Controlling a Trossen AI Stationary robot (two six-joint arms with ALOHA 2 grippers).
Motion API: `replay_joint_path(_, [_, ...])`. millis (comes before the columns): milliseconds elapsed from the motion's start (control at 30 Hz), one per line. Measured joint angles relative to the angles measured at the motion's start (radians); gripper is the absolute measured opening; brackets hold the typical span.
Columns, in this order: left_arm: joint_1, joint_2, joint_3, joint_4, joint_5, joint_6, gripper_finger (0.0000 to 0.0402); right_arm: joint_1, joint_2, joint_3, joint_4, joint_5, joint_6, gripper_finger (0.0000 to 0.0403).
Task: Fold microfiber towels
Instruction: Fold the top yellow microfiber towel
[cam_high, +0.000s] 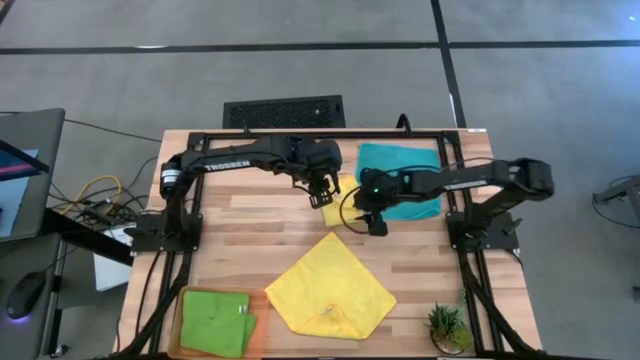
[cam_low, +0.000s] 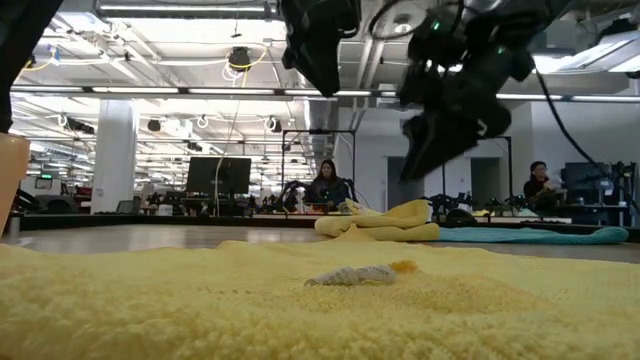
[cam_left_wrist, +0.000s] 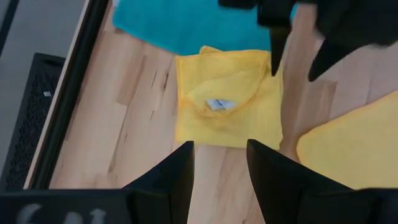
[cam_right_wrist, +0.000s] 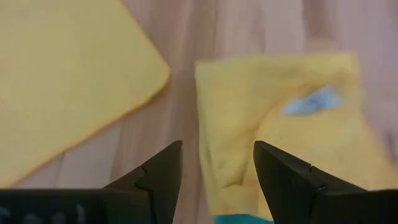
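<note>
Folded yellow towel (cam_left_wrist: 227, 106) sits just beside the teal towel (cam_high: 398, 160). Your left gripper (cam_left_wrist: 219, 165) and right gripper (cam_right_wrist: 216, 167) hover over it, both parted, empty (fold looks done). Next: the spread yellow towel (cam_high: 330, 288).

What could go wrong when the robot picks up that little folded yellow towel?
The folded yellow towel has a loose flap, so lifting it might undo the fold. Both the left gripper and right gripper hover open above it, close together, and might bump. The towel also touches the teal towel, which could get dragged along.
</note>
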Motion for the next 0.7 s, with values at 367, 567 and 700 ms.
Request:
replay_joint_path(367, [-0.02, -0.001, 0.0, 0.005, 0.0, -0.001, 0.0141, -0.007, 0.158, 0.038, 0.053, 0.109, -0.045, 0.0221])
replay_joint_path(567, [-0.023, 0.0, 0.0, 0.003, 0.003, -0.02, 0.0141, -0.02, 0.181, 0.037, 0.054, 0.213, -0.044, 0.0221])
replay_joint_path(700, [-0.024, 0.0, 0.0, 0.003, 0.003, -0.02, 0.0141, -0.035, 0.161, 0.037, 0.067, 0.224, -0.044, 0.0221])
